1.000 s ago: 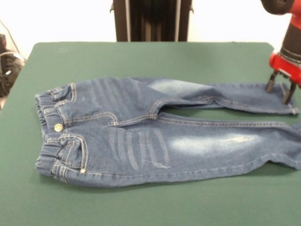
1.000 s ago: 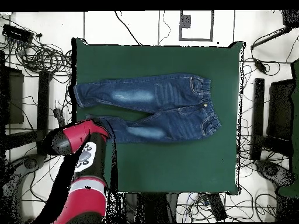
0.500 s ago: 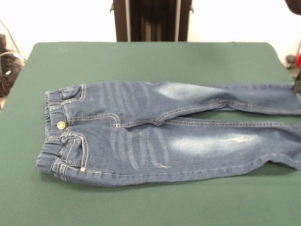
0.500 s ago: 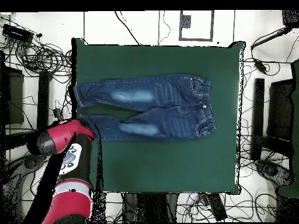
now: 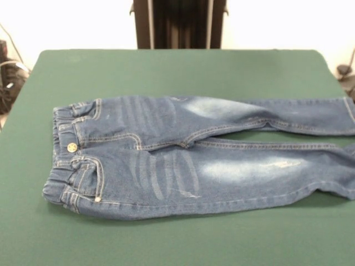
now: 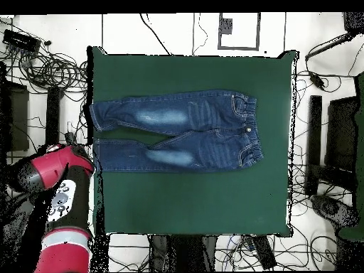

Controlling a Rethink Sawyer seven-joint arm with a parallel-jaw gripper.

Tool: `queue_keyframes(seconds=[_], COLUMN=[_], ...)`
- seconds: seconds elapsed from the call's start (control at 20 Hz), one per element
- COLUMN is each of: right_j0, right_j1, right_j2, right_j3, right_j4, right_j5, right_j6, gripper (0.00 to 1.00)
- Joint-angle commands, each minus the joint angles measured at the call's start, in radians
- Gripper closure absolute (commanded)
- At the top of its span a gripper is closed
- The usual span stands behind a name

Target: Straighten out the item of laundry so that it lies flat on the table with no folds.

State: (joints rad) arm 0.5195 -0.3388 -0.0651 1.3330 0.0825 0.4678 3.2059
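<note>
While my front view no longer shows the arm at all, the jeans (image 5: 188, 160) lie spread across the middle of the table (image 5: 166, 69), waistband at the picture's left, both legs running out past the right edge, the far one now pulled straight. From overhead, the arm (image 6: 60, 195) has swung off the table's left edge, clear of the leg ends; I cannot tell how its jaws stand. I judge the straightening nearly done.
</note>
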Motion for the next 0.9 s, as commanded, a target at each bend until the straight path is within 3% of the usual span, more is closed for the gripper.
queue_keyframes(seconds=[0.05, 0.4, 0.9], right_j0=[-0.031, -0.075, -0.259], right_j1=[-0.099, -0.198, -0.133], right_j2=[0.02, -0.004, 0.085], right_j3=[0.013, -0.024, -0.001], right_j4=[0.016, -0.04, -0.096], right_j5=[0.202, 0.321, 0.23], right_j6=[-0.004, -0.083, -0.203], gripper=[0.0, 0.0, 0.0])
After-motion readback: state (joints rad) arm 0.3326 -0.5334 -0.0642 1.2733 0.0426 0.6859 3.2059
